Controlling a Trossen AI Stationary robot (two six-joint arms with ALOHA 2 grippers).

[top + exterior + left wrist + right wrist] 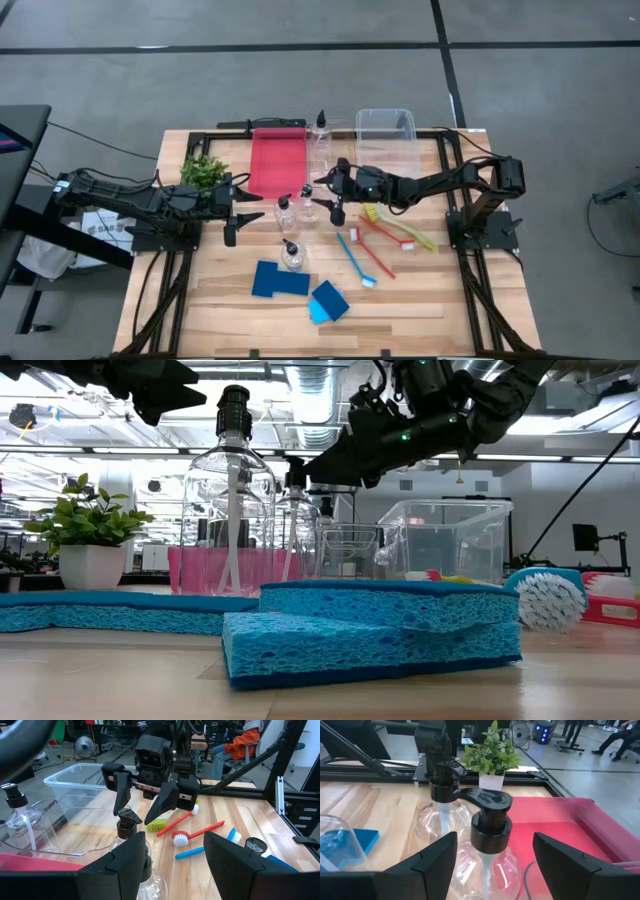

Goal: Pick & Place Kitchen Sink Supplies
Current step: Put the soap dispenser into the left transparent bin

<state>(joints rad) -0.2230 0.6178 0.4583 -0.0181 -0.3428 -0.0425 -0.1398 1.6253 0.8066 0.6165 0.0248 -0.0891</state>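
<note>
Right gripper [333, 194]: over the table's middle, its 2 dark fingers spread apart, 1 on each side of a small clear bottle with a black pump top [490, 827]; nothing held, and I cannot tell whether the fingers touch it.
Left gripper [236, 213]: on the table's left side, facing the right one, fingers wide apart, holding nothing.
Second clear pump bottle [286, 211]: upright between the 2 grippers, just in front of the left gripper's fingers.
Third clear pump bottle [291, 254]: upright nearer the front edge, close to the sponges.
Tall clear pump bottle [320, 140]: at the back, between the bins.
Dark blue flat square sponge [279, 279]: flat on the wood near the front.
Light blue flat square sponge [329, 301]: partly under another dark blue one, turned at an angle.
Blue long-handled brush [356, 259]: lying right of the bottles.
Red long-handled brush [383, 231]: near the blue brush.
Yellow-green long-handled brush [398, 226]: touching the red brush.
Red plastic bin [276, 162]: back centre.
Clear plastic bin [386, 135]: back right.
Small leafy green plant [204, 171]: back left, beside the left arm.
</note>
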